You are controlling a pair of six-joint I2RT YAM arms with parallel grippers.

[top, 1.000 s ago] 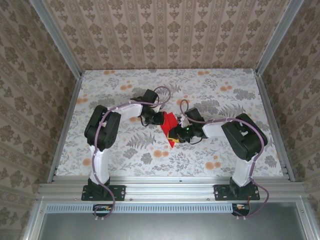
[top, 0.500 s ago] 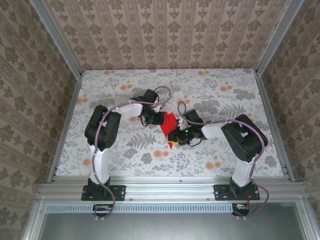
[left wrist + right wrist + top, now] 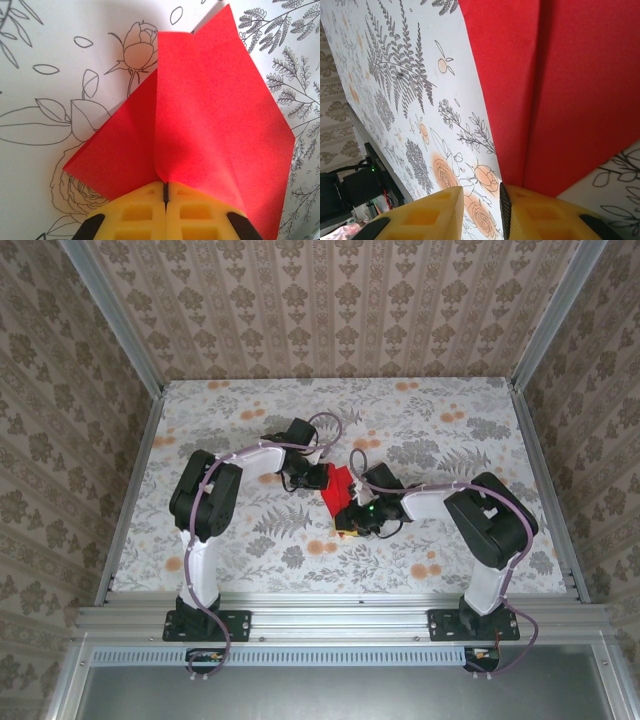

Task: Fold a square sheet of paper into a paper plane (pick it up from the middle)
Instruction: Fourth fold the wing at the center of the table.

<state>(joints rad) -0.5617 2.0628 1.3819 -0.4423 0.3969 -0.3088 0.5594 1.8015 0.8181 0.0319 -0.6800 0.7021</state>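
at the middle of the flower-printed table (image 3: 450,420), seen from above: a red sheet of paper (image 3: 338,490), partly folded, lying between two arms reaching in from the near edge. on its left, touching it, the left gripper (image 3: 318,477); at its near right side, the right gripper (image 3: 350,523), yellow fingertips just past the paper's near corner. from the left wrist: yellow fingers (image 3: 147,194) pressed flat together with no gap, clamped on the paper (image 3: 210,115) at the end of a crease (one flap rising from the pinch, another spread low over the table beside it). beyond the pinch, the sheet fanning out to a pointed far corner, with line-drawn roses and ferns of the table print around it. from the right wrist: two yellow fingers (image 3: 445,197) parted by a narrow gap, printed table surface visible between them and nothing gripped; the red paper (image 3: 560,90) just ahead, a long crease running down its middle, its nearest edge meeting the tip of one finger. touching or merely overlapping there, impossible to tell. paper to one side of the gap, not inside it.
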